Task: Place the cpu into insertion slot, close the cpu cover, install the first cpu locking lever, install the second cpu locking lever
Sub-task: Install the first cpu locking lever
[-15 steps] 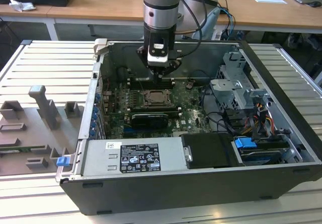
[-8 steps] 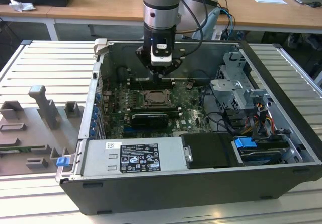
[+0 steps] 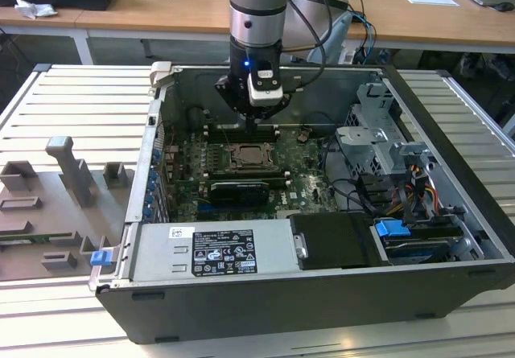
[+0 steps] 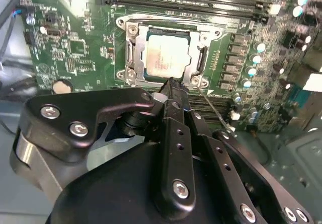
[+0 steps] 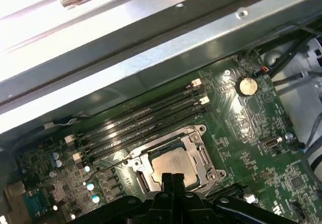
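You have the open computer case lying on the slatted table, and the arm reaches down into it over the green motherboard. The grey power-supply box fills the near edge of the case in the exterior view. On the board, the long black memory slots run along both sides of the insertion slot, which sits near the middle of the board. Your gripper hangs just over the socket's edge next to the rear memory slots. Its fingers are pressed together with nothing between them. Their tip lies at the rim of the cpu cover; whether it actually touches the metal, you cannot tell from either wrist view. The cover lies flat on the socket, and the cpu is seated inside with its pale metal top showing through the square cut-out. A thin wire locking lever angles away from the socket corner beside the fingertips, standing clear of the cover rather than lying along it.
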You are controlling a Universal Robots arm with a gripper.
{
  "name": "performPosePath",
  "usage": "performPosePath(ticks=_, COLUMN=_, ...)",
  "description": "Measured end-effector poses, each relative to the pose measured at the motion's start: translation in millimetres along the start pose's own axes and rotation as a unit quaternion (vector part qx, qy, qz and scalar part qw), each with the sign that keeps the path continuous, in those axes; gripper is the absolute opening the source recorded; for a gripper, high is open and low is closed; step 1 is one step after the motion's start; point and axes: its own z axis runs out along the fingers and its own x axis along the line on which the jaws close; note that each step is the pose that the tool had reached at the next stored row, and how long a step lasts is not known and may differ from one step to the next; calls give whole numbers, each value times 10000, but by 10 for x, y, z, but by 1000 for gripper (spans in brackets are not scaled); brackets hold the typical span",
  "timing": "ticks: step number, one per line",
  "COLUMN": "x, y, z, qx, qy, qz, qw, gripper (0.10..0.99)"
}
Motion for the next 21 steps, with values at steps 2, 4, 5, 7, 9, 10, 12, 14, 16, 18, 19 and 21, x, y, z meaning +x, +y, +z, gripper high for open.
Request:
performPosePath(ticks=2, x=0, y=0, z=0, qx=0, qy=8, qz=-215, qw=9998, gripper=106)
performPosePath(ticks=4, x=0, y=0, z=0, qx=-1, qy=14, qz=-359, qw=9994, gripper=106)
performPosePath(ticks=5, x=0, y=0, z=0, qx=-1, qy=16, qz=-418, qw=9991, gripper=106)
performPosePath(ticks=7, x=0, y=0, z=0, qx=-1, qy=21, qz=-569, qw=9984, gripper=106)
performPosePath(ticks=9, x=0, y=0, z=0, qx=-1, qy=27, qz=-722, qw=9974, gripper=106)
performPosePath(ticks=10, x=0, y=0, z=0, qx=-1, qy=31, qz=-829, qw=9966, gripper=106)
performPosePath(ticks=12, x=0, y=0, z=0, qx=-2, qy=38, qz=-1011, qw=9949, gripper=106)
performPosePath(ticks=14, x=0, y=0, z=0, qx=-2, qy=43, qz=-1148, qw=9934, gripper=106)
performPosePath(ticks=16, x=0, y=0, z=0, qx=-2, qy=51, qz=-1349, qw=9909, gripper=106)
performPosePath(ticks=18, x=0, y=0, z=0, qx=-3, qy=56, qz=-1491, qw=9888, gripper=106)
performPosePath(ticks=19, x=0, y=0, z=0, qx=-3, qy=58, qz=-1542, qw=9880, gripper=106)
performPosePath(ticks=21, x=0, y=0, z=0, qx=-3, qy=62, qz=-1657, qw=9862, gripper=106)
